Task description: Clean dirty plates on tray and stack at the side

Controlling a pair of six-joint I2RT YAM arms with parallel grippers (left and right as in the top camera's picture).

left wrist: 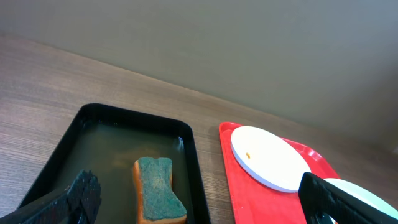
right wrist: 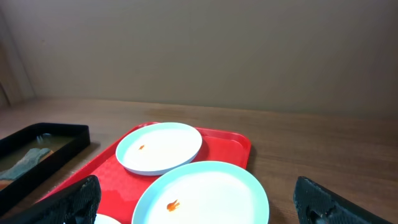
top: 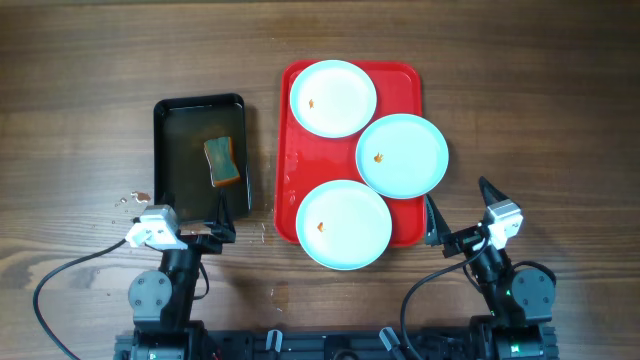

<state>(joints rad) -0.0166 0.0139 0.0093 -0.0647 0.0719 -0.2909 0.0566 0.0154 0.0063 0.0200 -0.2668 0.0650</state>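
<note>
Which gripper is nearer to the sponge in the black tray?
Left. The left gripper is open at the black tray's near edge, just short of the sponge. The right gripper, also open, is beyond the red tray, off its right near corner.

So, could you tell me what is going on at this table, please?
Two robot arms are set up to clean three smudged plates that lie on the red tray. Nothing is handled yet: the left claw and the right claw both stand open and empty at the table's near edge. The sponge sits in water in the black tray beside the red one.
</note>
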